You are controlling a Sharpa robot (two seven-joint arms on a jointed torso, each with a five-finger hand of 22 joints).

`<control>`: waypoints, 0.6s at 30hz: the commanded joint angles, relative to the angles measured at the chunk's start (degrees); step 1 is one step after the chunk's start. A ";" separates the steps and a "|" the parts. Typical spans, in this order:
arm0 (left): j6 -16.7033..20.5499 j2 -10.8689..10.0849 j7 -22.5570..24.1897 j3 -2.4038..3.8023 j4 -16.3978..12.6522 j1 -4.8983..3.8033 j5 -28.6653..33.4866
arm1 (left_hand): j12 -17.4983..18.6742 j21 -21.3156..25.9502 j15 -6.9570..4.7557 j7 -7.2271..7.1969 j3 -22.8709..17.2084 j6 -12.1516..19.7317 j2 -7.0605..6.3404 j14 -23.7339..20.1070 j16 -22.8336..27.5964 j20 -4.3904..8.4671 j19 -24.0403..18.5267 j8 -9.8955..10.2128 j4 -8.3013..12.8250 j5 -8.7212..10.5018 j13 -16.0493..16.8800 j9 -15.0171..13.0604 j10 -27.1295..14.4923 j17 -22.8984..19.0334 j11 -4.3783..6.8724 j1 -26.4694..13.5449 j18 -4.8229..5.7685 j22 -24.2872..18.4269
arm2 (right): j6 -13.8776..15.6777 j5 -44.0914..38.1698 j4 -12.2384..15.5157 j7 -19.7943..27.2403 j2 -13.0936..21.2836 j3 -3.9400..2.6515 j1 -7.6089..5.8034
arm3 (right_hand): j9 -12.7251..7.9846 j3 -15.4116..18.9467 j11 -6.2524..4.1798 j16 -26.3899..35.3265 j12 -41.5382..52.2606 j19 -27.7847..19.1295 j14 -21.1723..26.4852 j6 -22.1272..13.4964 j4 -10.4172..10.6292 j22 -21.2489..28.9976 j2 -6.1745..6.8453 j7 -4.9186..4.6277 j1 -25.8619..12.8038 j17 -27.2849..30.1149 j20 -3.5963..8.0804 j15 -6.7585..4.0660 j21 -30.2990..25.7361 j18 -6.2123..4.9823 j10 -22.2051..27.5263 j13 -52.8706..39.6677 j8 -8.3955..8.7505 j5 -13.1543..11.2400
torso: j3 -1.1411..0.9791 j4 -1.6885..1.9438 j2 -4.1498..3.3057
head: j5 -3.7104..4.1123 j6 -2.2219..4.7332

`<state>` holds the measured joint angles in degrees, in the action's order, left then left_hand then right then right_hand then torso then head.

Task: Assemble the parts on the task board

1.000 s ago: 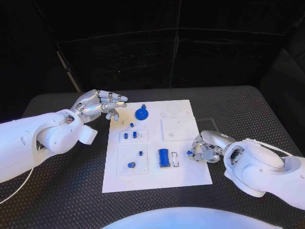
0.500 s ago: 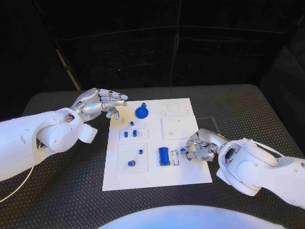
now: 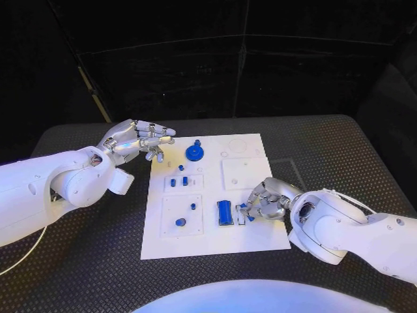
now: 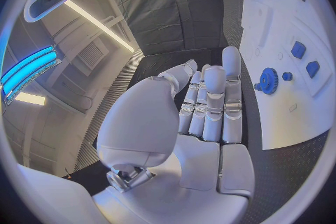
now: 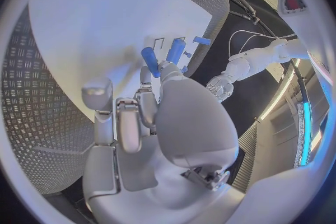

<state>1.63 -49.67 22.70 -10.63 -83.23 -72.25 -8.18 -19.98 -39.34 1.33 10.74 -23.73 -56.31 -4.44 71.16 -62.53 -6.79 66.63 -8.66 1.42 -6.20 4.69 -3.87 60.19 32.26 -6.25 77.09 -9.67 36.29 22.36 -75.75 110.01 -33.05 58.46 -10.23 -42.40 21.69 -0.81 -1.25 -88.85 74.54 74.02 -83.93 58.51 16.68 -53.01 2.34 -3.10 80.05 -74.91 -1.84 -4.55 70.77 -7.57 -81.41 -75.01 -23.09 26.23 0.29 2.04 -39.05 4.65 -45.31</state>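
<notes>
The black desk [image 3: 96, 274] carries the white task board [image 3: 251, 235] at its middle, with both white arms reaching in from the sides. The left hand [image 3: 133, 140] hovers just off the board's far left corner; the head view shows its fingers loosely curled, while the left wrist view shows them lying nearly straight side by side with nothing in them. The right hand [image 3: 265, 203] sits over the board's right edge, fingers bunched at a small blue part [image 3: 247, 213]; its own wrist view shows a blue part [image 5: 150, 61] pinched at the fingertips. Just beside it lies a long blue bar [image 3: 225, 212], seen more closely in the right wrist view. Farther up the board stands a blue gear [image 3: 195, 154], whose teeth show plainly in the left wrist view.
</notes>
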 commanded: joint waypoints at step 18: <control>-0.53 -0.05 0.19 0.05 -0.27 -0.10 0.27 | -0.22 0.38 -0.02 0.07 0.41 0.34 0.28 -0.28 0.27 -0.22 0.06 -0.26 0.15 0.12 0.02 0.04 -0.57 -0.13 -0.07 -0.42 -0.85 -0.14 | -2.69 0.18 -1.64 -0.53 -1.54 0.01 -0.06 | 0.06 1.91 0.18 -0.09 0.23 0.44 -5.63 0.74 -0.13 -0.02 0.31 -0.10 -2.94 -13.06 0.10 -0.07 0.14 0.88 -0.46 -0.21 0.28 -0.31 | -0.06 -0.03 0.05 | -0.08 -0.12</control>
<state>1.63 -49.70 22.68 -10.63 -83.36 -72.27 -8.18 -19.98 -39.34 1.33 10.74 -23.56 -56.31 -4.43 71.16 -62.53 -6.79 66.63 -8.66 1.59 -6.20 4.69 -3.87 59.98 32.18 -6.46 77.09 -9.67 36.21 21.17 -75.35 108.41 -33.32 56.98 -10.28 -42.46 21.82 0.77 -1.24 -88.85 74.82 74.23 -83.93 58.94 16.63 -53.09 2.75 -3.10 77.52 -74.91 -1.63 -4.54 70.76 -7.56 -81.80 -74.97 -23.14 26.29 0.25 1.99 -39.01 4.57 -45.38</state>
